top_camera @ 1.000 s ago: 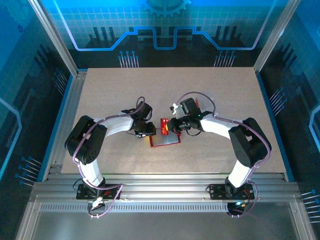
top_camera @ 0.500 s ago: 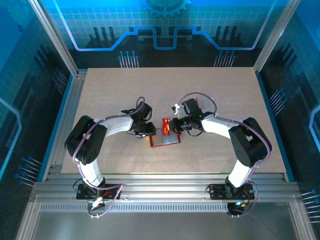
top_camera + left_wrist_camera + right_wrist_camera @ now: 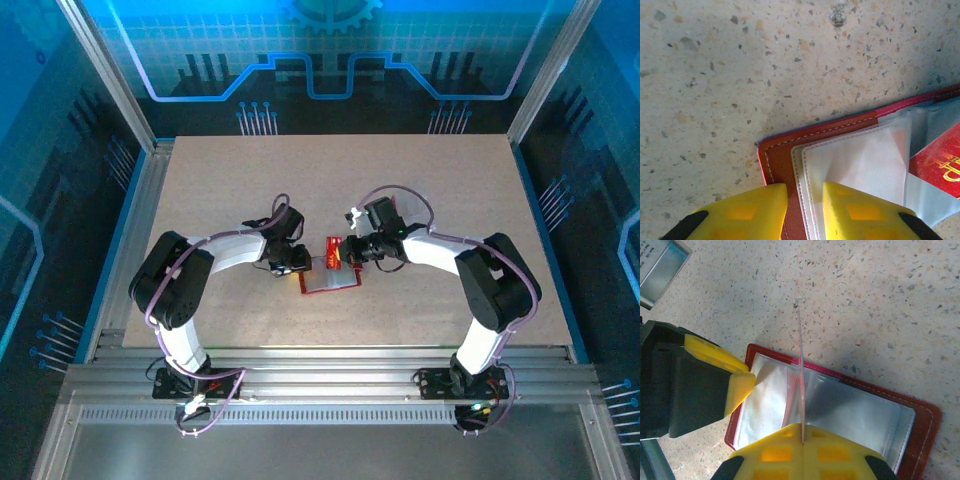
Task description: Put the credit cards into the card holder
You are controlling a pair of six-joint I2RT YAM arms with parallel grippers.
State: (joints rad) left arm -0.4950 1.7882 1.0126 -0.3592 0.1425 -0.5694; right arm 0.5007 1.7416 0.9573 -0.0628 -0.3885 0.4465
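while the card holder (image 3: 920, 415) lies spread open on the bench (image 3: 890, 300), clear pockets (image 3: 855, 410) facing up, my right pincer (image 3: 802, 432) is clamped on a red card (image 3: 800, 365). card stands on edge over the middle pockets; can't tell if its lower edge sits inside one. my left pincer (image 3: 805, 200): fingertips slightly apart, straddling the holder's stitched corner at its near end.

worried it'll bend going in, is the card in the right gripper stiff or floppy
Probably stiff: the credit card stands out straight, edge-on, from the right gripper without sagging. Likely light, being so thin. It may slide on the glossy sleeves of the card holder.
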